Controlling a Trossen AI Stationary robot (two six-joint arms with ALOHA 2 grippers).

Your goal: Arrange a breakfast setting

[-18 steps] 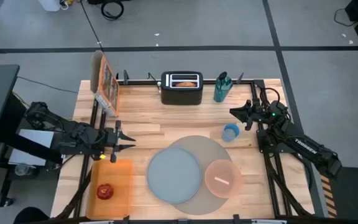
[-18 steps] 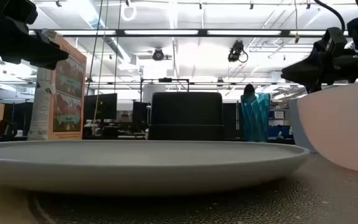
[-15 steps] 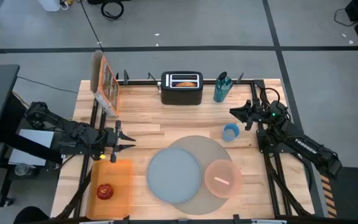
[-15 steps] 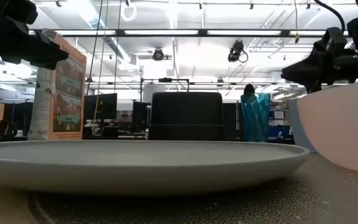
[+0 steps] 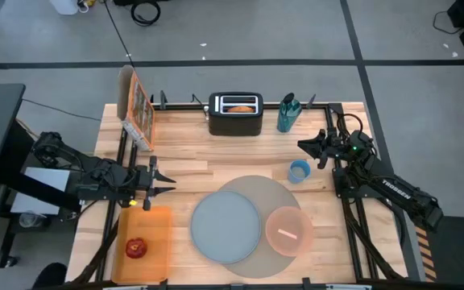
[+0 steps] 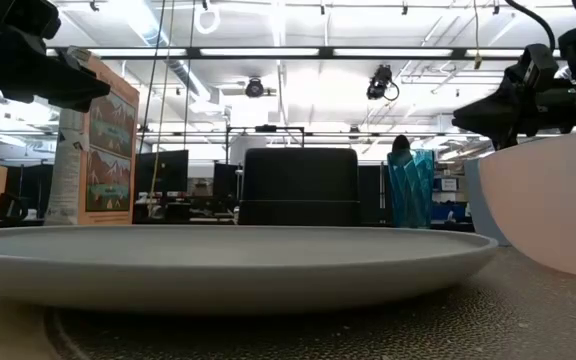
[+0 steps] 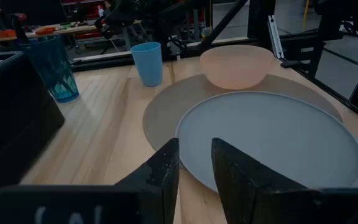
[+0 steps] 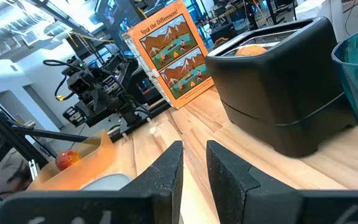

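Note:
The round grey mat (image 5: 258,187) lies at the table's near middle. On it sit the grey-blue plate (image 5: 225,227) and, to its right, the pink bowl (image 5: 287,230), with a pale streak inside that looks like the spoon (image 5: 287,234). The small blue cup (image 5: 299,171) stands just beyond the mat's right rim. The bagel (image 5: 240,105) sticks up from the black toaster (image 5: 236,119). The red apple (image 5: 136,247) rests on the orange tray (image 5: 155,234). My left gripper (image 5: 167,180) hovers left of the mat, open by a narrow gap (image 7: 194,146). My right gripper (image 5: 301,145) hovers beyond the cup, likewise open (image 8: 193,149).
A teal ribbed tumbler (image 5: 287,114) stands right of the toaster at the far edge. A cereal box (image 5: 139,109) stands upright at the far left. Bare wood lies between the toaster and the mat.

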